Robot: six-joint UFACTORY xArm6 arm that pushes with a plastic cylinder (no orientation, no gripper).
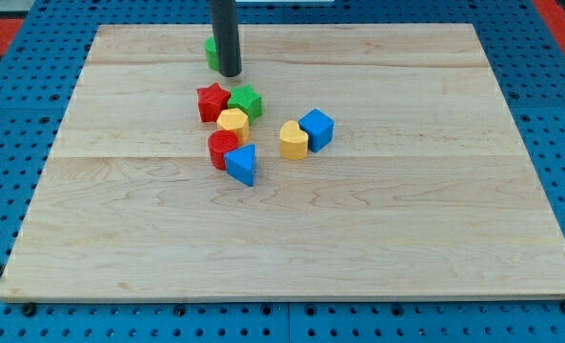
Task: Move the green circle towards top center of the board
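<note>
Ok so the green circle (210,53) sits near the view's top, a bit left of center, mostly hidden behind the rod, only a green sliver pokes out on the rod's left side. My tip (230,73) is right up against it on its right/bottom side, prob touching but can't say 100% bc the rod blocks the contact spot. No gripper on this rig btw, just a bare rod, so nothing to be spread or pinching.

Going right from there: cluster just below the tip, red star-ish block (211,102), green one (247,101) w/ a ribbed top next to it, touching. Yellow block (232,121) tucked under those two, then a red cylinder (222,149) and blue triangle (242,164) at the cluster's bottom. A little further right, a yellow heart (293,139) and blue cube (316,129) pressed together, apart from the cluster.

Step-wise imo the push is in its late stage, circle's already up by the tabletop (434,219) top edge. But it's left of center, and the tip is on its right, which is the wrong side for nudging it rightward. Next move prob needs the tip to swing around to the circle's left and shove it right along the top edge, gently so it doesn't slide off the top. Cluster is below, well out of that path.
</note>
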